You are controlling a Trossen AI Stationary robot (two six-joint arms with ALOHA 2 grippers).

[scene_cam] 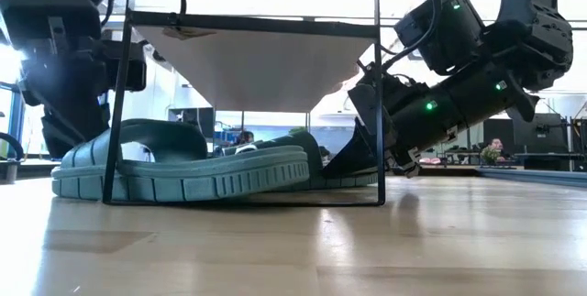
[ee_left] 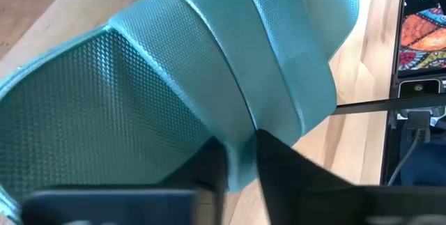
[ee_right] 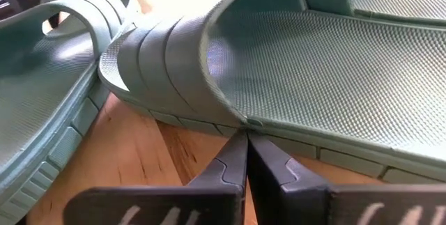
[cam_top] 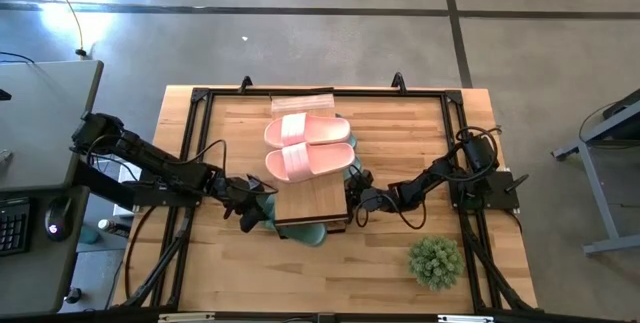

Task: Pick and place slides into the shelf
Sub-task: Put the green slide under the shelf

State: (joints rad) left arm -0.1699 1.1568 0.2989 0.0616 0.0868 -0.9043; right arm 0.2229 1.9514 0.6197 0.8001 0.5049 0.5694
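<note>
The shelf (cam_top: 312, 203), a light wood plank on a thin black frame (scene_cam: 378, 104), stands mid-table. Two pale pink slides (cam_top: 308, 145) lie side by side on the far part of its top. Sage-green slides (scene_cam: 202, 172) rest on their soles on the table under the plank, and one heel (cam_top: 305, 233) pokes out at the near end. My left gripper (cam_top: 258, 206) is low at the shelf's left side, shut on a green slide (ee_left: 174, 79). My right gripper (cam_top: 352, 199) is low at the shelf's right side, shut, its tips at another green slide (ee_right: 313, 65). My left gripper pinches a green slide between its two fingers (ee_left: 209, 166) at a smooth raised edge (ee_left: 240, 124) between two textured faces. It comes in low from the table's left side. My right gripper's shut fingertips (ee_right: 237, 152) touch a green slide's side wall (ee_right: 245, 124) where the ribbed strap meets the sole, coming low from the table's right. That slide lies flat on the table.
A small green potted plant (cam_top: 435, 260) stands on the table near the right arm's base. A black frame (cam_top: 200, 98) borders the tabletop. The near half of the shelf's plank is bare. A further green slide (ee_right: 49, 65) lies beside the one my right gripper touches.
</note>
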